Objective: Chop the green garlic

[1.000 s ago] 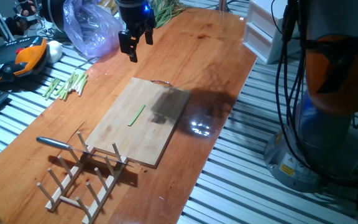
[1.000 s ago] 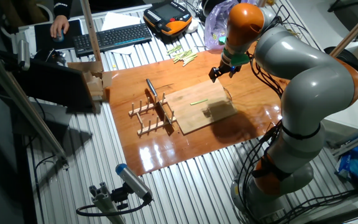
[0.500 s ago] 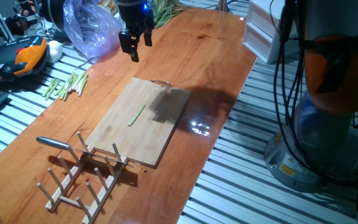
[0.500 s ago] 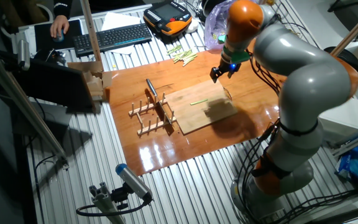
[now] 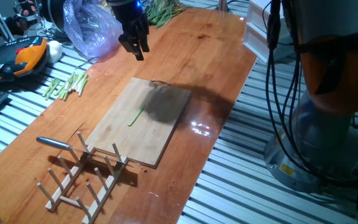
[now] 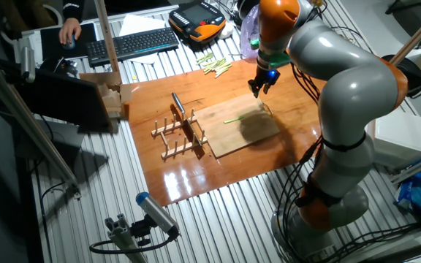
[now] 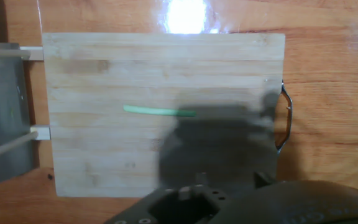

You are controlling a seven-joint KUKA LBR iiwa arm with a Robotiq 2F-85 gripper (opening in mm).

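In the first fixed view, working from the left edge, an orange and black hand controller [image 5: 27,57] is lying on the slatted bench, with a bunch of pale green stalk sections [image 5: 65,86] lying near it at the edge of the wooden table [image 5: 216,74]. A knife [image 5: 59,143] is resting with its metal handle pointing left, its far end lying across a wooden peg rack [image 5: 86,175] at the near end of the table. Behind these, a purple plastic bag [image 5: 91,25] is sitting at the far corner.

The gripper [image 5: 135,46] is hanging in the air above the table, beyond the far end of the cutting board [image 5: 140,118]. It is gripping nothing. Its dark fingers are pointing downward, and they stand partly open with a small gap between them.

The green garlic [image 5: 136,116] is lying flat on the cutting board as one thin straight stalk, well apart from the gripper. A dark shadow is covering the board surface just right of the stalk.

In the other fixed view, the green garlic [image 6: 233,119] is lying on the cutting board [image 6: 241,128] below the gripper [image 6: 259,85].

In the hand view, the green garlic [image 7: 159,112] is running crosswise across the middle of the cutting board [image 7: 166,68], its right end entering the shadow. A metal handle loop [image 7: 285,124] is sitting at the board's right edge.
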